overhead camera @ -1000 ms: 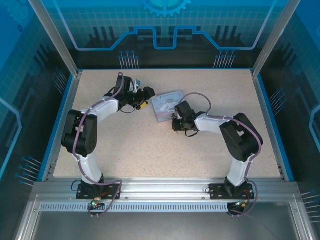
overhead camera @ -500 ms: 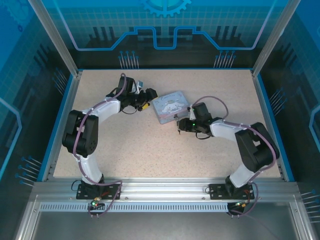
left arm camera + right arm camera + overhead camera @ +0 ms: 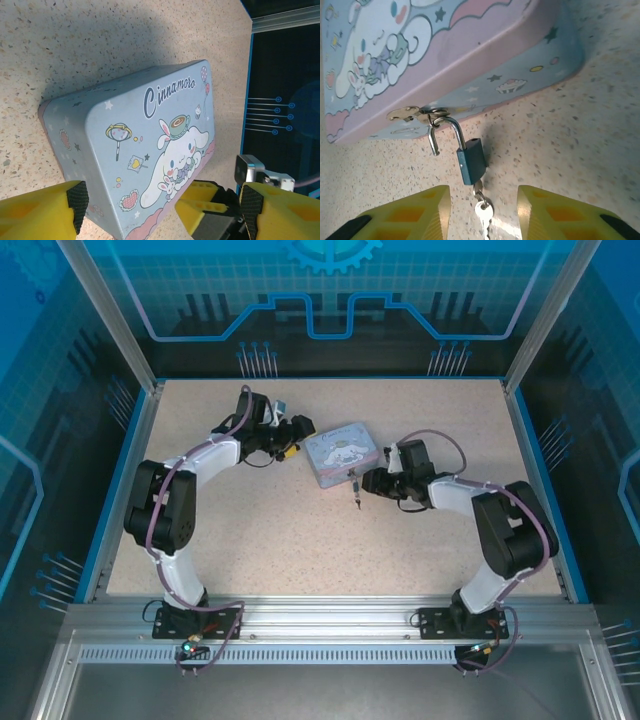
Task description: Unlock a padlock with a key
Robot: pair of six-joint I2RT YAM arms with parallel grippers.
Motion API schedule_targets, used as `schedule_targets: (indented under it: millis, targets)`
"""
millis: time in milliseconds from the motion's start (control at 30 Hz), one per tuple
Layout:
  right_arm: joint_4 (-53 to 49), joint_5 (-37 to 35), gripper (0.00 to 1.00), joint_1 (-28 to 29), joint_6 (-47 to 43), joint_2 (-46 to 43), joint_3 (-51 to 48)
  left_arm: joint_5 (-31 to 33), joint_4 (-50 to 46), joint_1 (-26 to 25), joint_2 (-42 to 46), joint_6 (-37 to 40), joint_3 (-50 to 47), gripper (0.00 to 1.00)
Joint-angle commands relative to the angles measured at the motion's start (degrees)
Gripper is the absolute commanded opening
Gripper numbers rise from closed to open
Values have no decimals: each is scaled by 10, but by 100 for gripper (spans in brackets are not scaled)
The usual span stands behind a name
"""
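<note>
A beige speckled tabletop (image 3: 300, 540) bears a pale blue cartoon-printed rectangular tin (image 3: 342, 452), with a small dark-blue metal padlock (image 3: 471, 161) lying beside it, hooked to its clasp (image 3: 415, 114), a thin silvery key (image 3: 482, 210) in its keyhole.

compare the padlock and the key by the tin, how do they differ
The padlock is a chunky blue block with its shackle sprung open, hooked on the tin's hasp; the key is a thin silvery sliver, far smaller, sticking out of the padlock's underside. Both are tiny beside the tin, and joined.
</note>
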State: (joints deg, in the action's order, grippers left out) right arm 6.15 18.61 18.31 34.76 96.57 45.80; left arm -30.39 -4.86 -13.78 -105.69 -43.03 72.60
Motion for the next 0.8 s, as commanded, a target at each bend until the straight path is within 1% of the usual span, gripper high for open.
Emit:
schedule_targets:
  millis: [0, 200, 367, 600, 767]
  targets:
    - [26, 30, 38, 6, 6, 15, 19, -6, -33, -3, 22, 24, 20, 82]
    - [5, 13, 38, 22, 0, 25, 39, -2, -46, -3, 14, 33, 31, 82]
    - [6, 2, 38, 37, 5, 35, 39, -2, -49, -4, 5, 34, 41, 82]
    - [-28, -53, 36, 61, -4, 45, 43, 6, -67, -11, 0, 43, 59, 82]
    - [-38, -76, 33, 67, -6, 53, 61, 7, -70, -13, 0, 44, 65, 82]
